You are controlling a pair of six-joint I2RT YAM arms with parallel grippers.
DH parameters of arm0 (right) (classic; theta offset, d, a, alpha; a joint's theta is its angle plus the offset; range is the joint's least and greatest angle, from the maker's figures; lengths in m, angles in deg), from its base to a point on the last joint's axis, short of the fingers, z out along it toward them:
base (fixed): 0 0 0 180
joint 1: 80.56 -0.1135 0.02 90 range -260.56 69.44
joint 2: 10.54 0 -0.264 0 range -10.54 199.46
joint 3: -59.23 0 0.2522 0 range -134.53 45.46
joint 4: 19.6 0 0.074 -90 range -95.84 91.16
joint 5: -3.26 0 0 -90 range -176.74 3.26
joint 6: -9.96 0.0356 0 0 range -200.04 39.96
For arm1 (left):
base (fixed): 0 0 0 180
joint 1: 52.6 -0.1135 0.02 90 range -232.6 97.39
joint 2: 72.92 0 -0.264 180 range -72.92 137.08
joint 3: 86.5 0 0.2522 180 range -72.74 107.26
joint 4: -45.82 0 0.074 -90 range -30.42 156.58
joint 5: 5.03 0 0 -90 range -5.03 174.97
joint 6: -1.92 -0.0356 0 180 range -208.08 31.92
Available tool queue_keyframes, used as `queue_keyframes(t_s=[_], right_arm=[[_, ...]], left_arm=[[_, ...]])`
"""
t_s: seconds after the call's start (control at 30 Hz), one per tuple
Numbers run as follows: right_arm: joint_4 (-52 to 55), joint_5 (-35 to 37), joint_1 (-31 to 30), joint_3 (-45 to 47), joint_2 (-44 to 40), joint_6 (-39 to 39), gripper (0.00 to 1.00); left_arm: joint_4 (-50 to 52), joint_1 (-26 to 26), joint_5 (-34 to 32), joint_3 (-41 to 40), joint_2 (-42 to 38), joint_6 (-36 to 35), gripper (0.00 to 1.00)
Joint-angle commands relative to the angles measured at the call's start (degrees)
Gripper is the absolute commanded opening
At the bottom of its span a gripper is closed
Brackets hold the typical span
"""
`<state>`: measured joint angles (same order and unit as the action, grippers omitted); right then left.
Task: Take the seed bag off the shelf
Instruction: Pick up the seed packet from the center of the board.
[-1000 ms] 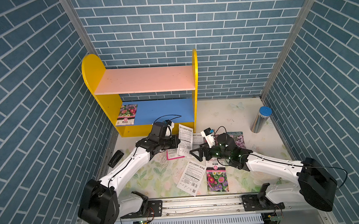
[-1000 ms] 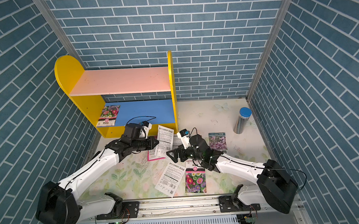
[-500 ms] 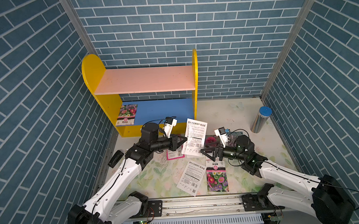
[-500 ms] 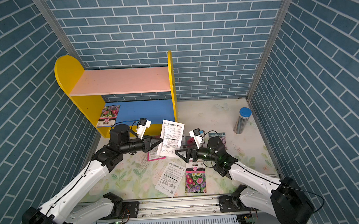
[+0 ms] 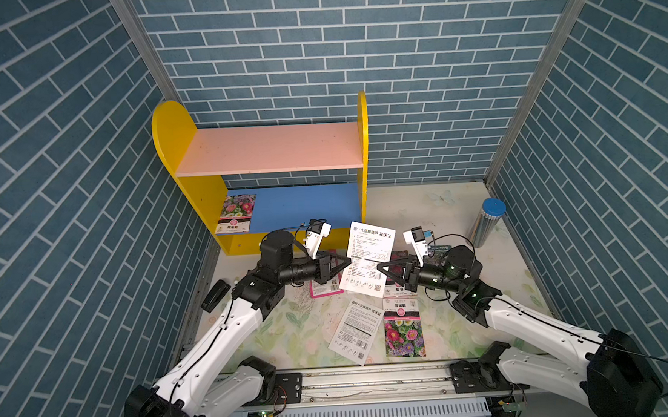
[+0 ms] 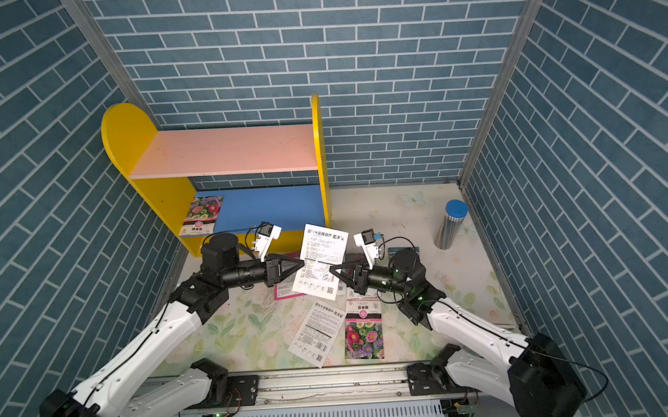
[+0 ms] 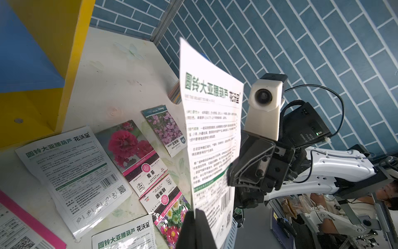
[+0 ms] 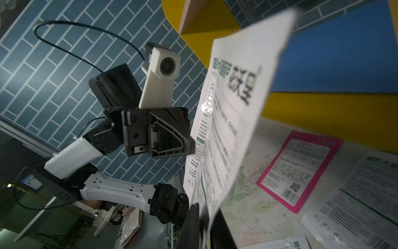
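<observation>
Right now, in both top views, a white seed bag point(image 5: 370, 250) is hanging in the air at the centre of the frame. Its printed side is facing the camera, and it is off the shelf point(image 5: 270, 154), just in front of the shelf's right yellow side panel. The left gripper point(image 5: 349, 260) is reaching in from the left of the frame and clenching the bag's left edge. The right gripper point(image 5: 379, 269) is reaching in from the right and pinching the opposite edge, so both are gripping the same bag, tip facing tip.

In the left wrist view the bag is standing upright between the clamped fingers at the bottom of the frame, and the right gripper's fingers are pressing flat on its far edge.

The shelf is standing in the upper left of the frame against the brick wall. A flowered seed bag point(image 5: 236, 214) is lying at the left end of its blue lower board point(image 5: 305, 207).

Below the held bag, more packets are lying flat on the table point(image 5: 291, 329): a pink-bordered packet point(image 5: 325, 290), a white packet point(image 5: 356, 330) and a flower-printed packet point(image 5: 403, 331). A metal canister point(image 5: 487, 225) with a blue lid is standing upright at the right of the frame, well apart from both grippers.
</observation>
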<state>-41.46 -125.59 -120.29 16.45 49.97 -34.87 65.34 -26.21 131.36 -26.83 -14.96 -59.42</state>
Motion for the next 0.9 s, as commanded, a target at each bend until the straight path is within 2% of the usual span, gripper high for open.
queue_keyframes(t_s=[0.0,0.03,0.07,0.17,0.23,0.3,0.33,0.43,0.67,0.87], right_arm=[[-1.22,-0.37,0.17,-1.14,0.57,-0.45,0.0],[-1.05,-0.22,0.18,-1.19,0.57,-0.43,0.0],[-0.73,-0.09,0.13,-1.09,0.57,-0.35,0.0],[0.75,0.95,-0.13,-0.79,-0.01,-0.52,0.0],[2.84,2.03,-0.75,-0.67,-0.11,-0.89,0.0],[6.18,4.78,-2.87,-1.21,0.0,-1.94,0.0],[7.83,6.93,-4.52,-1.4,0.12,-2.26,0.0],[8.36,12.65,-8.98,-0.68,1.39,-0.81,0.0],[3.85,22.66,-18.69,-0.35,9.18,4.57,0.0],[1.55,29.06,-26.85,-6.32,20.9,7.81,0.0]], left_arm=[[1.44,0.2,-0.04,-0.12,0.63,-1.87,0.0],[2.69,0.21,-1.02,0.49,0.8,-2.33,0.03],[4.44,0.2,-2.43,1.39,1.26,-3.02,0.14],[11.88,0.22,-7.29,5.72,2.41,-7.0,0.49],[17.05,0.13,-11.44,8.85,3.52,-9.85,0.8],[21.34,0.03,-16.43,11.79,4.38,-12.34,0.97],[23.46,-0.01,-19.49,13.23,4.52,-13.04,1.0],[27.74,-0.16,-26.11,16.38,4.46,-14.22,1.0],[32.3,-0.44,-37.19,20.91,1.24,-15.57,1.0],[33.36,-1.87,-38.63,20.58,-1.1,-14.78,1.0]])
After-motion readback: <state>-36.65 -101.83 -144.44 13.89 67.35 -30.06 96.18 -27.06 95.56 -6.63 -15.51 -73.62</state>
